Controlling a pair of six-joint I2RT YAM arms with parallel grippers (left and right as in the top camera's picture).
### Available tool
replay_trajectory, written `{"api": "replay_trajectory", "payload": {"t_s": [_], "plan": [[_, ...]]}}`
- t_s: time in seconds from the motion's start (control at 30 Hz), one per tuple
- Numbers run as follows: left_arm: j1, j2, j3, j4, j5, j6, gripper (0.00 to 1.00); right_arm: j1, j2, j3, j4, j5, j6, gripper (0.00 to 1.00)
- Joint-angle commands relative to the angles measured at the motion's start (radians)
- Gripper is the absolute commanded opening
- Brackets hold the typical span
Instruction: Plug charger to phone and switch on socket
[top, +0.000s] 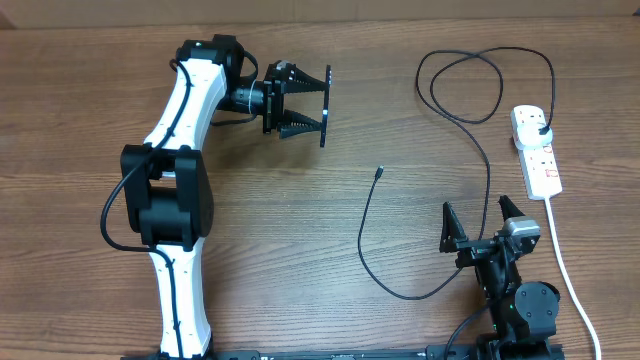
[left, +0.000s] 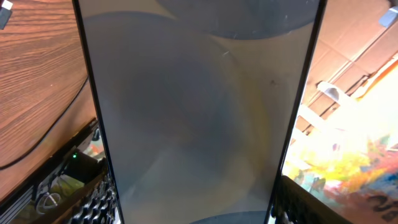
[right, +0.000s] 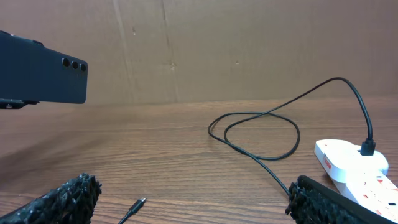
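Observation:
My left gripper (top: 314, 100) is shut on the phone (top: 325, 140), holding it on edge above the table at the upper left. In the left wrist view the phone (left: 199, 106) fills the frame between the fingers (left: 93, 199). The right wrist view shows the phone's dark back (right: 43, 68) with its camera lenses at upper left. The charger's connector tip (top: 380, 172) (right: 138, 204) lies loose on the wood mid-table. Its black plug (top: 540, 128) (right: 368, 147) sits in the white socket (top: 537, 155) (right: 348, 163) at the right. My right gripper (top: 475, 212) (right: 193, 202) stands open and empty, near the front.
The black cable (top: 470, 90) loops behind the socket and curves down past my right gripper. The socket's white cord (top: 565, 265) runs toward the front edge at the right. A cardboard wall (right: 217, 50) stands behind the table.

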Motion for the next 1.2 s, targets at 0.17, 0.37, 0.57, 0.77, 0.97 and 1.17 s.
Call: {"api": "replay_trajectory", "payload": {"t_s": [0.17, 0.37, 0.57, 0.77, 0.97, 1.17], "plan": [[0.033, 0.002, 0.029, -0.058, 0.079, 0.012, 0.61, -0.002, -0.005, -0.010, 0.006, -0.004, 0.006, 1.00], [0.035, 0.002, 0.029, -0.094, 0.079, 0.015, 0.61, -0.002, -0.005, -0.010, 0.006, -0.004, 0.006, 1.00], [0.035, 0.002, 0.029, -0.097, 0.079, 0.016, 0.61, -0.002, -0.005, -0.010, 0.006, -0.004, 0.006, 1.00], [0.035, 0.002, 0.029, -0.098, 0.079, 0.016, 0.62, -0.002, -0.005, -0.010, 0.006, -0.004, 0.006, 1.00], [0.035, 0.002, 0.029, -0.098, 0.079, 0.019, 0.62, -0.002, -0.005, -0.010, 0.006, -0.004, 0.006, 1.00], [0.035, 0.002, 0.029, -0.106, 0.079, 0.019, 0.63, -0.002, -0.005, -0.010, 0.006, -0.004, 0.006, 1.00]]}}
